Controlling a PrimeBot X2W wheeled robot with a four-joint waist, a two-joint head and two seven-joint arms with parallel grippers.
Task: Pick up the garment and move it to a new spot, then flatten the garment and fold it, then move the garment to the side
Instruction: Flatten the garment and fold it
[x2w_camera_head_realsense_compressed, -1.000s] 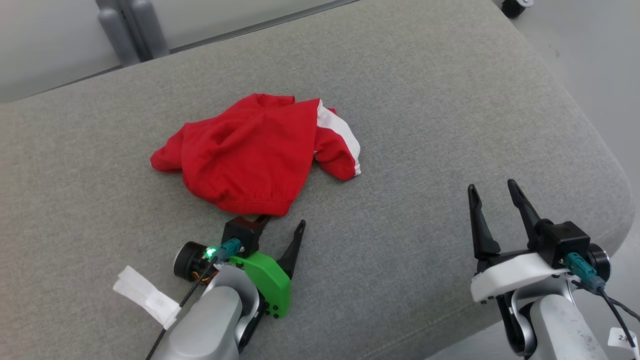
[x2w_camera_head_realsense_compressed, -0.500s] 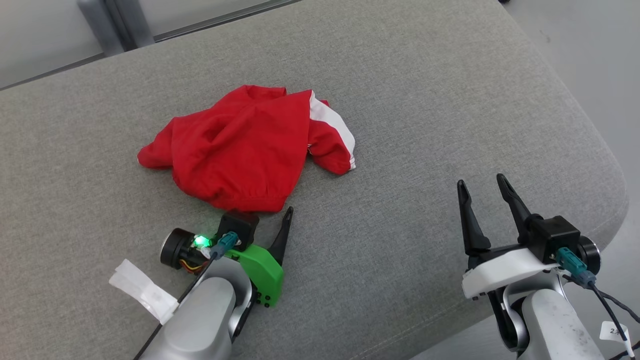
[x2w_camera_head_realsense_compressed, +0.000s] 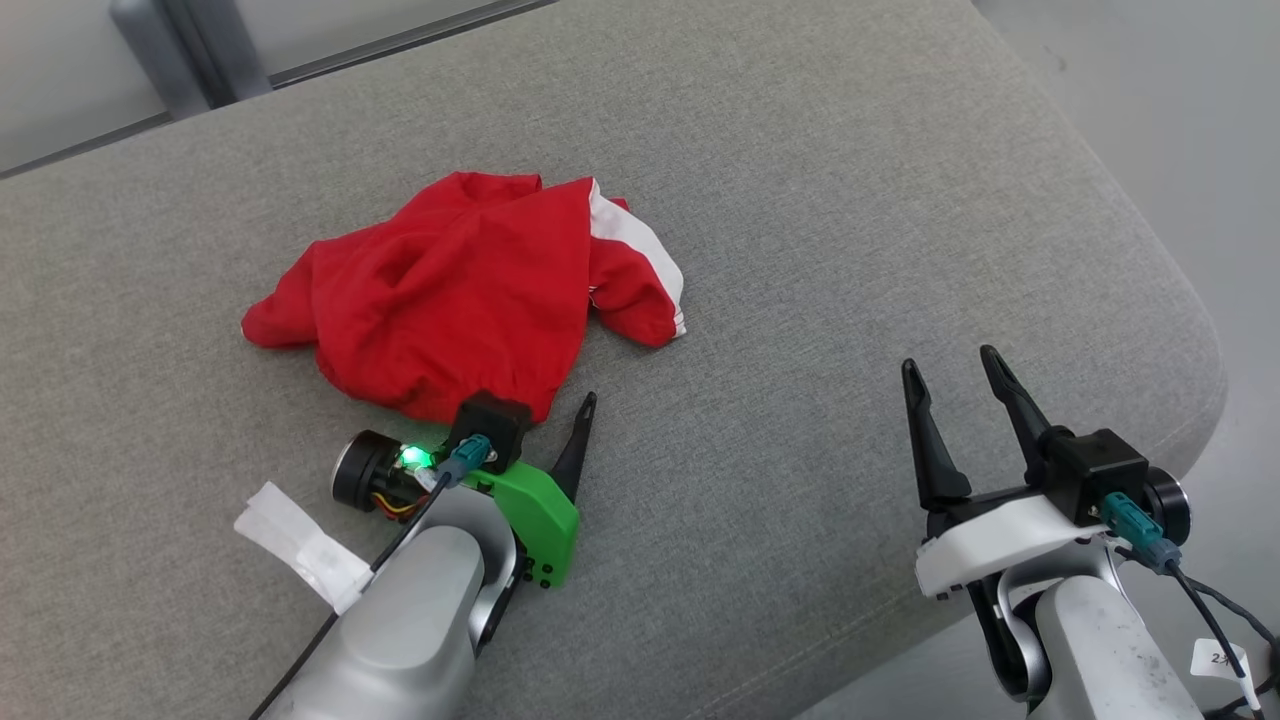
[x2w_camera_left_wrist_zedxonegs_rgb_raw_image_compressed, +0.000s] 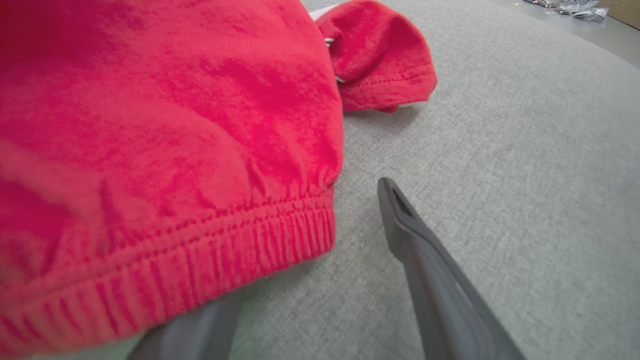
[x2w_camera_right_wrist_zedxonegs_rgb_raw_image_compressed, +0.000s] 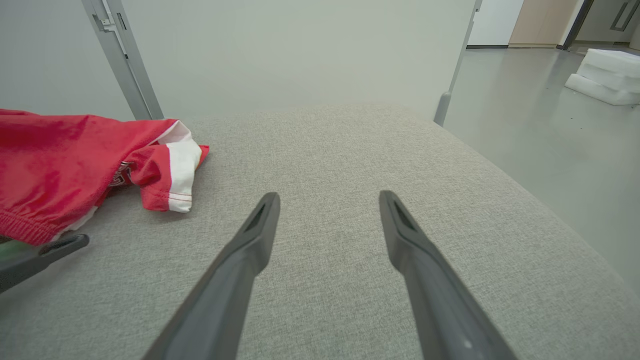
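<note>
The garment is red with a white stripe and lies crumpled on the grey cushion. My left gripper is at its near ribbed hem and open. In the left wrist view the hem of the garment drapes over one finger, and the other finger lies on bare cushion beside it. My right gripper stands open at the lower right, well clear of the cloth. In the right wrist view the right gripper has nothing between its fingers, and the garment lies off to the left.
The cushion's rounded edge runs close to the right arm, with floor beyond it. A grey metal post stands behind the cushion. White foam blocks lie on the floor far off.
The head camera has shifted, so the whole picture slid. Against the garment, my left gripper has moved forward to the hem, one finger now under it. Both grippers stay open.
</note>
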